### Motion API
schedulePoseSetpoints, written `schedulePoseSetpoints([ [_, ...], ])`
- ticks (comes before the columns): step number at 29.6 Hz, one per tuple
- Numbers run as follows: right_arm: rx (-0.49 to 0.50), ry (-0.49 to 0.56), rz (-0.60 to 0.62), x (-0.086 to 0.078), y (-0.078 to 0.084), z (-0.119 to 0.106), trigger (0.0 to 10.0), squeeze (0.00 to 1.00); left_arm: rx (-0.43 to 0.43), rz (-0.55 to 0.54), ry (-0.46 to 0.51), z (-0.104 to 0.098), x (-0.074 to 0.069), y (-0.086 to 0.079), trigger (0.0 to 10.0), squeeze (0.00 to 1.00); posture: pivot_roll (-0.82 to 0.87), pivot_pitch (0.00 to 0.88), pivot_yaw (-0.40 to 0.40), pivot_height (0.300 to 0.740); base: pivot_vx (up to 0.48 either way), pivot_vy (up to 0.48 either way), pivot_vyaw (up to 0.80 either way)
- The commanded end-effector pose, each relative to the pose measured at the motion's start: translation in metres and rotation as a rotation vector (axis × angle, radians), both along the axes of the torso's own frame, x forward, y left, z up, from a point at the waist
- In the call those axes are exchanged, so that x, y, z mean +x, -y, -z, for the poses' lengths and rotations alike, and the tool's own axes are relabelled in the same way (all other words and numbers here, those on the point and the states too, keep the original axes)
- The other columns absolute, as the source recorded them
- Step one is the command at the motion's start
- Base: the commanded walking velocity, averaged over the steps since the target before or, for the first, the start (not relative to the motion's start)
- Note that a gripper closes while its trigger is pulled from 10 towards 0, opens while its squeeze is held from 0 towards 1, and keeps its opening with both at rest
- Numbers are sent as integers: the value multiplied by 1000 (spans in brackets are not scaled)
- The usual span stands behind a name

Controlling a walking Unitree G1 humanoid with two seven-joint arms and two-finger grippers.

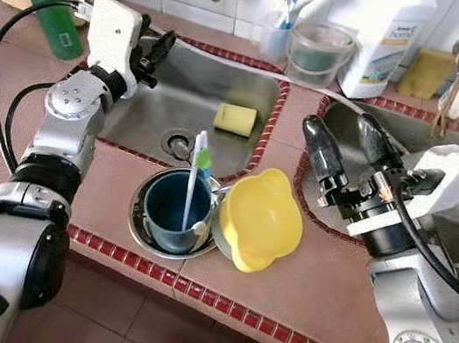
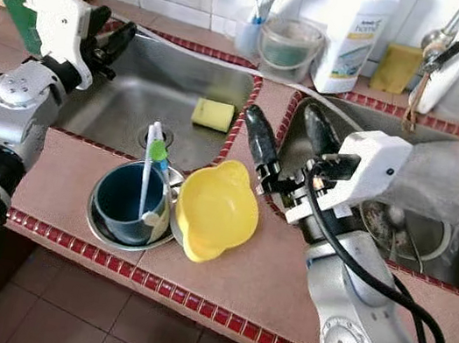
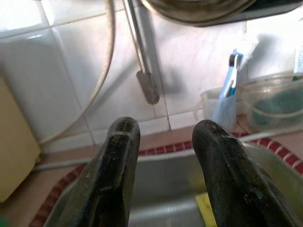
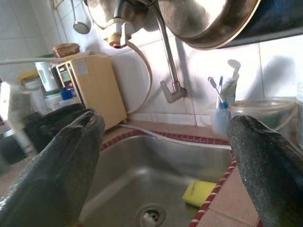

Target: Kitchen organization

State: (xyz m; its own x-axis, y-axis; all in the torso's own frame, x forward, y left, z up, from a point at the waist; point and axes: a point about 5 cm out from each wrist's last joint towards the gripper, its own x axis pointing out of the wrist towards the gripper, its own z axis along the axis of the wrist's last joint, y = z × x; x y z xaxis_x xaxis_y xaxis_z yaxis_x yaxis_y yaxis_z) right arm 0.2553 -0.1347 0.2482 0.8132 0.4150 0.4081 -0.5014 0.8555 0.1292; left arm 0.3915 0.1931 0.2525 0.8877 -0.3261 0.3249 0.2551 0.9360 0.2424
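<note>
A dark blue cup (image 1: 171,212) holding a white and green toothbrush (image 1: 195,173) stands in a steel bowl (image 1: 136,224) on the tiled counter's front. A yellow bowl (image 1: 261,220) leans against it on the right. A yellow sponge (image 1: 235,119) lies in the left sink (image 1: 155,114). My left gripper (image 1: 154,56) is open over that sink's left rim, pointing toward the tap (image 3: 144,71). My right gripper (image 1: 341,129) is open wide above the tiled divider between the sinks, just beyond the yellow bowl. Nothing is held between either pair of fingers.
A green bottle (image 1: 57,12) stands at the back left. Behind the sinks are a cup of toothbrushes (image 1: 275,37), a clear tub (image 1: 320,52), a white detergent bottle (image 1: 386,39) and a second sponge (image 1: 426,73). The right sink (image 2: 406,229) holds dishes.
</note>
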Motion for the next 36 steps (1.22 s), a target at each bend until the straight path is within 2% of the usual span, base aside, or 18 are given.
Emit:
schedulePoseSetpoints([
  [1, -27, 19, 7, 1, -1, 0, 10000, 0, -6, 12, -3, 2, -6, -2, 10000, 0, -103, 91, 42, 740, 0, 0, 0],
  [3, -91, 33, 43, 5, 0, 2, 10000, 0, -15, 12, -15, 8, -13, -1, 10000, 0, -96, 88, 38, 740, 0, 0, 0],
  [7, -144, 38, 82, 10, 1, 6, 10000, 0, -51, 7, -27, 10, -21, 0, 10000, 0, -84, 82, 32, 740, 0, 0, 0],
  [9, -162, 35, 106, 15, 1, 9, 10000, 0, -50, -7, -27, 10, -29, 2, 10000, 0, -71, 78, 27, 740, 0, 0, 0],
  [13, -170, 31, 101, 17, -1, 12, 10000, 0, -40, -12, -23, 10, -38, 6, 10000, 0, -64, 75, 23, 740, 0, 0, 0],
  [20, -192, 30, 76, 18, -5, 20, 10000, 0, -58, 9, -102, 19, -59, 19, 10000, 0, -57, 63, 14, 740, 0, 0, 0],
  [22, -193, 31, 76, 19, -5, 21, 10000, 0, -60, 13, -110, 19, -62, 20, 10000, 0, -57, 62, 14, 740, 0, 0, 0],
  [23, -197, 30, 77, 20, -5, 23, 10000, 0, -78, 34, -162, 23, -67, 25, 10000, 0, -56, 60, 12, 740, 0, 0, 0],
  [27, -204, 29, 83, 21, -4, 25, 10000, 0, -74, 71, -195, 27, -77, 33, 10000, 0, -54, 53, 12, 740, 0, 0, 0],
  [31, -204, 21, 83, 22, -2, 30, 10000, 0, -113, 112, -225, 29, -85, 42, 10000, 0, -53, 44, 9, 740, 0, 0, 0],
  [36, -204, 1, 25, 19, -5, 35, 10000, 0, -118, 158, -248, 32, -92, 50, 10000, 0, -56, 41, 6, 740, 0, 0, 0],
])
